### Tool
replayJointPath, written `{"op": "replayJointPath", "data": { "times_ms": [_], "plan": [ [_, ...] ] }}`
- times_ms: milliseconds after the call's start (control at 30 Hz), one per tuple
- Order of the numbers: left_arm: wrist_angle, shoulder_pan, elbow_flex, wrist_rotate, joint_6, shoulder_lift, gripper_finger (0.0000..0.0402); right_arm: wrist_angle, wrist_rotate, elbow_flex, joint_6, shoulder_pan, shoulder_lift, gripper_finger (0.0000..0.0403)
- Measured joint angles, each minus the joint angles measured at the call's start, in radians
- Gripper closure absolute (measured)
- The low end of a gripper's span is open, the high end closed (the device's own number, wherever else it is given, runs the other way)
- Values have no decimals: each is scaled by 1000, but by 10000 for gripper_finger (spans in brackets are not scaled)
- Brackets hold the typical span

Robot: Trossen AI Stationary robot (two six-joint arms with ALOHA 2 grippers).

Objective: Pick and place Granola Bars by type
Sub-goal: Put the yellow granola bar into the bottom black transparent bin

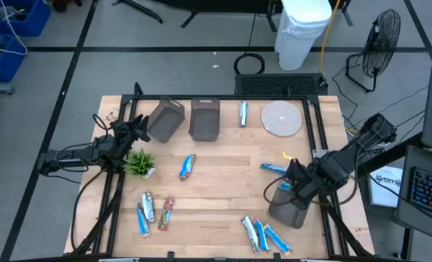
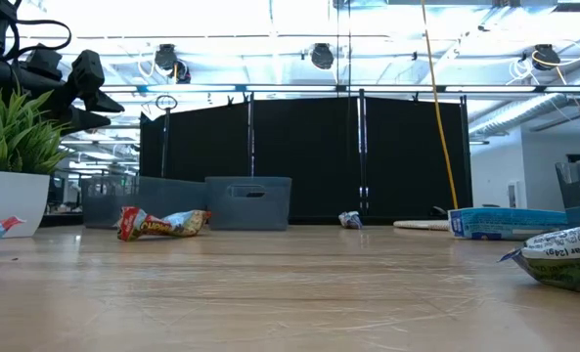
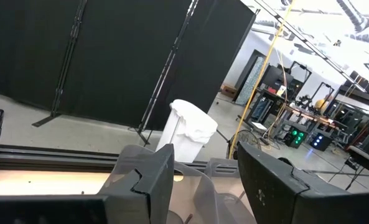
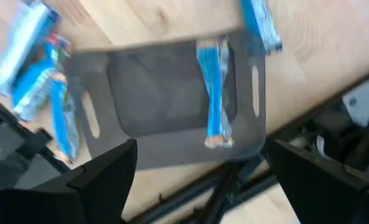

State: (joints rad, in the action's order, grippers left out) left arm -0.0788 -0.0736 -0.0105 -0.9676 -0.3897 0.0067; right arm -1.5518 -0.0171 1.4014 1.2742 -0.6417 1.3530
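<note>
Barely under way, the sorting shows one blue bar (image 4: 214, 93) lying inside the grey bin (image 4: 165, 149) at the right arm's side of the table, the landmark for all that follows. Most Granola Bars remain loose on the wood: a cluster of blue ones (image 1: 259, 234) just beside that bin toward the table's near edge, one blue bar (image 1: 272, 168) just beyond it, a red-and-blue bar (image 1: 187, 167) well away toward the table's middle, three more (image 1: 153, 212) farther off on the left arm's side, and one (image 1: 243, 114) near the far edge beside the round mat (image 1: 282, 118). Two other bins (image 1: 185, 120) stand at the far side.

Directly over the landmark bin hangs the right gripper (image 1: 287, 183), pointing down, fingers (image 4: 97, 180) spread wide and holding nothing. Far across the table, the left gripper (image 1: 137, 129) waits raised near the two far bins and the small plant (image 1: 140, 163), aimed level toward the room, its fingers (image 3: 140, 180) parted and empty.
</note>
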Motion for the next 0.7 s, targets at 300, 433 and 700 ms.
{"op": "replayJointPath", "data": {
  "times_ms": [300,433,700],
  "plan": [
    [0,0,0,0,0,0,220,83,-36,172,97,-66,177,46],
    [0,0,0,0,0,0,220,91,-5,298,157,-92,274,46],
    [0,0,0,0,0,0,220,158,14,460,273,-140,440,46]
  ]
}}
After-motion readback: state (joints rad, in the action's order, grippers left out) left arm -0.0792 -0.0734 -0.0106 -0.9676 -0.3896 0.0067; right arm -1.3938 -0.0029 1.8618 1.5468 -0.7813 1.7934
